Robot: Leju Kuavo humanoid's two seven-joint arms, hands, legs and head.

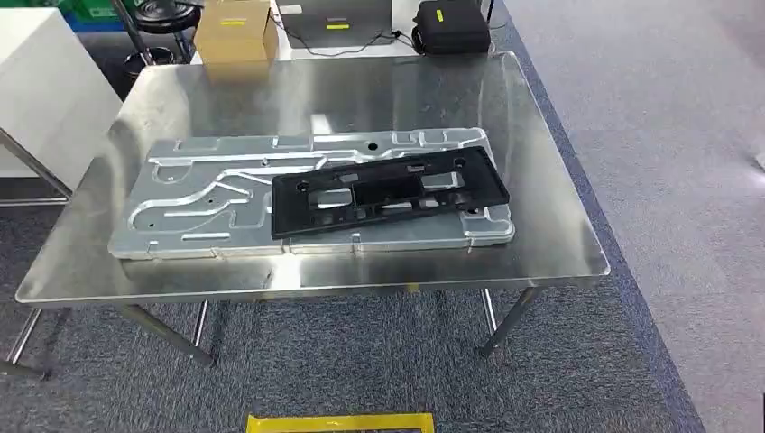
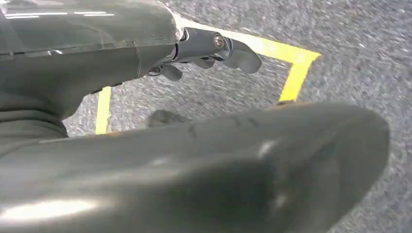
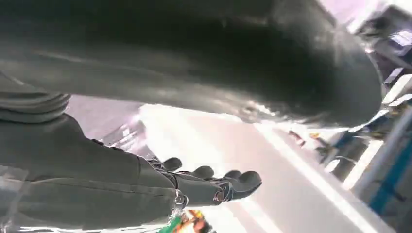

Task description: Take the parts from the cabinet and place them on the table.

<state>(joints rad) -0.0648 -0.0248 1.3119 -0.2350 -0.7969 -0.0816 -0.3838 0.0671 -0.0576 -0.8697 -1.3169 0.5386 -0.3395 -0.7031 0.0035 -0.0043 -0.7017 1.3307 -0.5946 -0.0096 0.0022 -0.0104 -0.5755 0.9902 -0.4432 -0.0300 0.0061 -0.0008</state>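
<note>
I am looking down from the head camera at a steel tabletop (image 1: pixel 541 180). One large silver metal panel (image 1: pixel 207 203) with stamped channels is lying flat near its middle. One black plastic frame part (image 1: pixel 388 189) is resting on top of the panel's right half, tilted slightly. That makes two parts I am counting on the tabletop. Behind the panel, past the far edge, one cardboard box (image 1: pixel 236 29) and one black case (image 1: pixel 451 25) are sitting. In front of the panel, on the grey carpet, one yellow tape outline (image 1: pixel 341 422) is marking the floor.

In its wrist camera my left robot hand (image 2: pixel 214 51) is hanging over the carpet and yellow tape, fingers loose, grasping nothing. In its wrist camera my right robot hand (image 3: pixel 209 187) is stretched out flat, released and empty.

I am judging that both parts are delivered, so this step is about backing off cleanly. To do it well, I should be keeping both arms low and away from the tabletop edge, so nothing nudges the black frame part off the panel.
</note>
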